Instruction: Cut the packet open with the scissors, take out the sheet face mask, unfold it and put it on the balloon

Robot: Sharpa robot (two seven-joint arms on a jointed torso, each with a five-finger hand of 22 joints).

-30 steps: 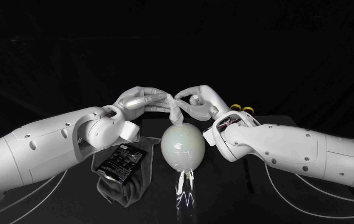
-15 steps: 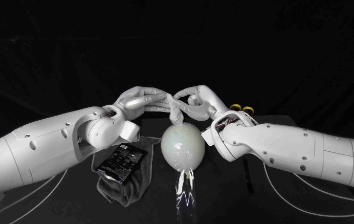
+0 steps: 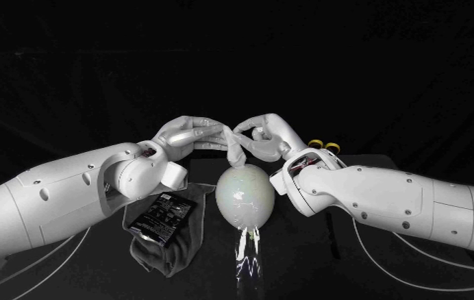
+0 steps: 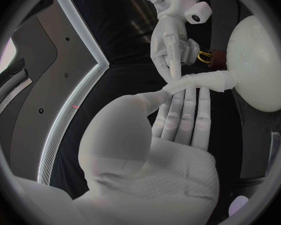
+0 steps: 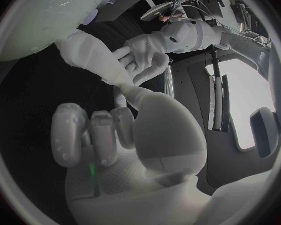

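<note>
Both left hand [image 3: 188, 134] and right hand [image 3: 265, 132] pinch sheet face mask [image 3: 235, 151] above balloon [image 3: 245, 196], mid-frame; likely limp, slippery, tear-prone, so grip edges

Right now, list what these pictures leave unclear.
Head view: the right arm hides the scissors except their yellow handles.
Head view: the packet is too small to show a cut.
Head view: the sheet face mask is bunched between left hand and right hand, so its folds are unreadable.
</note>
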